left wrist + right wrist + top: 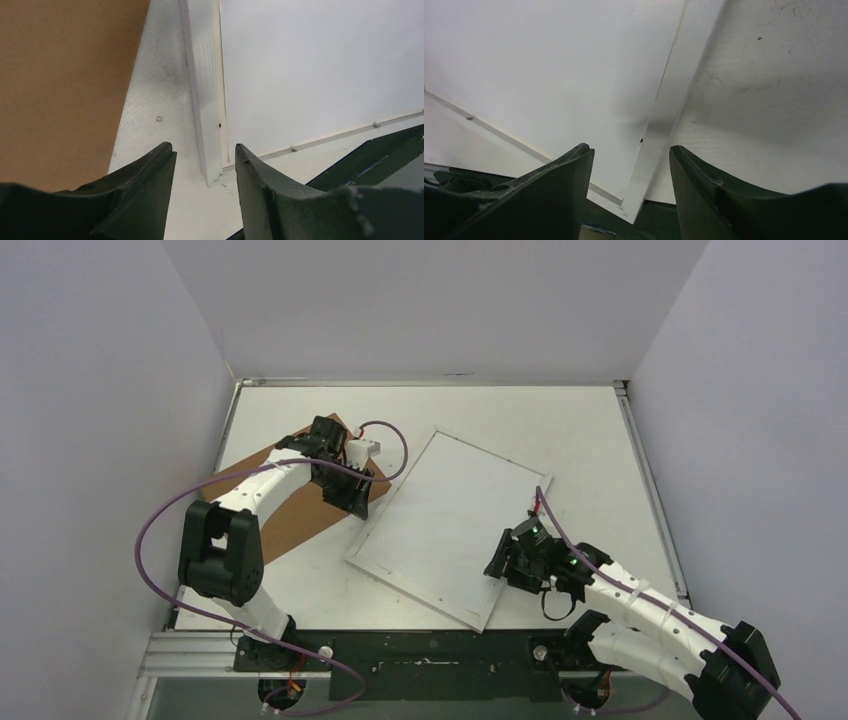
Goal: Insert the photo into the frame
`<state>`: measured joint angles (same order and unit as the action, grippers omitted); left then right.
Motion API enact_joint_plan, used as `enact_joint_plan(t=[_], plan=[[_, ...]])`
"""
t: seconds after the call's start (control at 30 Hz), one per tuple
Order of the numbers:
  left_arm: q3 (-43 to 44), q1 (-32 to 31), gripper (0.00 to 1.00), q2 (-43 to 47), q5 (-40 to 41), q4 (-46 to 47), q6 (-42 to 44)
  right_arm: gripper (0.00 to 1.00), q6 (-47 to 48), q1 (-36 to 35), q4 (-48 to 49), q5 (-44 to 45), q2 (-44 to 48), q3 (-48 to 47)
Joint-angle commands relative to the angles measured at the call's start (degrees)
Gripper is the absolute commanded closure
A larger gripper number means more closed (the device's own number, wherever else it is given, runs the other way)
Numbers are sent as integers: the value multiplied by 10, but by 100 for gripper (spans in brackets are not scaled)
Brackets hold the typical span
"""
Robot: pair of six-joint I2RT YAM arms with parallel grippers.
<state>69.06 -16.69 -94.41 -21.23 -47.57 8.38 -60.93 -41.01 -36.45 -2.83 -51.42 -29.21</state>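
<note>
L gripper (205, 147) at frame's (440, 525) 9 o'clock edge, R gripper (629, 146) at 4, both w/ fingers apart; uneven closing could skew it.

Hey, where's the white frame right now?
Top view: the frame lies flat mid-table between the left gripper and right gripper, brown board at its left.

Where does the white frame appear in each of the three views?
Top external: the frame lies tilted at centre.
Left wrist: its rail runs down from top centre.
Right wrist: its rail slants down from top right.
Shared landmark: bare white table beside the rail.
</note>
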Motion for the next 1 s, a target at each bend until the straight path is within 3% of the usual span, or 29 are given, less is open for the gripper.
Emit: enact_joint_plan(t=[0.0,0.17,0.77,0.97], plan=[[21,8,54,12,-3,-8,8,42,-13,-6,-4,7,-5,6],[24,14,54,11,-3,-11,10,43,-9,-7,11,6,-24,9],[29,25,54,14,-4,-19,12,61,-11,-8,46,2,-45,36],[26,26,55,16,-4,-20,15,75,-15,-7,61,4,-50,36]])
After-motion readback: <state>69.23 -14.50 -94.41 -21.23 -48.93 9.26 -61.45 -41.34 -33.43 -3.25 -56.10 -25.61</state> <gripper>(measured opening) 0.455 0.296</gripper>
